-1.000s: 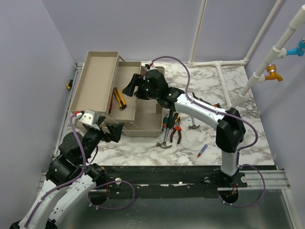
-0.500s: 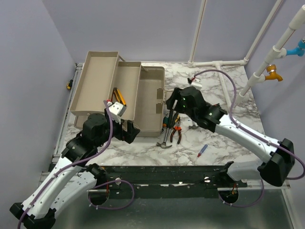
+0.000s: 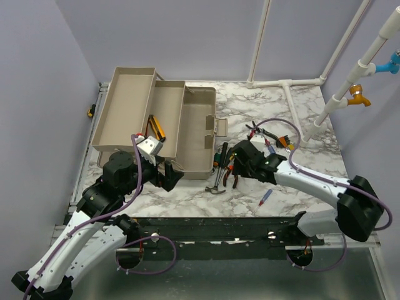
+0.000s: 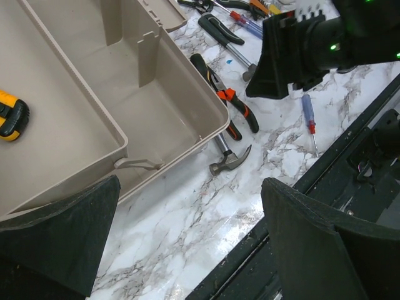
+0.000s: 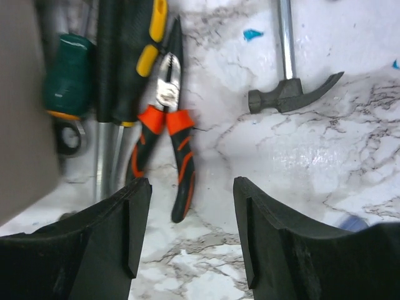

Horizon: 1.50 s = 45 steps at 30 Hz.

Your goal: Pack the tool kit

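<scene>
The beige toolbox (image 3: 199, 128) lies open at the back left with its trays (image 3: 128, 106) folded out. A yellow-and-black tool (image 3: 155, 128) rests in one tray. On the marble beside the box lie orange-handled pliers (image 5: 165, 125), a small hammer (image 5: 287, 94) and screwdrivers (image 5: 65, 78). My right gripper (image 5: 190, 244) hovers low over the pliers' handles, open, with nothing between its fingers. My left gripper (image 4: 187, 250) stands wide open and empty near the box's front right corner (image 4: 215, 119).
A blue-and-red screwdriver (image 3: 265, 197) lies near the table's front edge. More small tools (image 3: 270, 136) sit behind my right arm. White pipes (image 3: 294, 94) run along the back right. The black table rail (image 4: 325, 169) borders the front.
My right arm has swung from above the toolbox down to the tools on the marble, its jaws narrowing a little. My left arm has moved forward toward the box's front corner.
</scene>
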Each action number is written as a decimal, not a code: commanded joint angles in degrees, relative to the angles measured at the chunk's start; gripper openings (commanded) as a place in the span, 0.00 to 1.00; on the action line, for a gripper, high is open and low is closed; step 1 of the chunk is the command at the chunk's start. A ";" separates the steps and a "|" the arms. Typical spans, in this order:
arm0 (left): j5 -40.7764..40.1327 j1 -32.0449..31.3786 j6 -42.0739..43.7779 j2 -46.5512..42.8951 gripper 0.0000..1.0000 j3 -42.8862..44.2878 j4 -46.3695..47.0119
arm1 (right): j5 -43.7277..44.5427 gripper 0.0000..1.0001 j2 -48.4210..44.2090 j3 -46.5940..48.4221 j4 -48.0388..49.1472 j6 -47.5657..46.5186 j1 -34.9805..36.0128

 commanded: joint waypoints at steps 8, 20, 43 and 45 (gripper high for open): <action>1.15 0.32 1.00 -0.52 0.99 1.14 -0.03 | -3.71 0.58 12.14 2.46 -0.22 0.84 0.15; 0.85 0.33 1.08 -1.49 0.99 0.97 -0.03 | -0.03 0.10 15.18 2.60 -1.22 2.65 0.14; -7.62 0.40 -1.78 -3.57 0.98 0.44 0.81 | -1.32 0.01 -5.48 11.81 11.55 -13.34 0.16; -11.41 0.40 -3.01 -4.59 0.98 0.29 1.14 | -5.06 0.01 -0.62 16.17 11.62 -14.50 0.14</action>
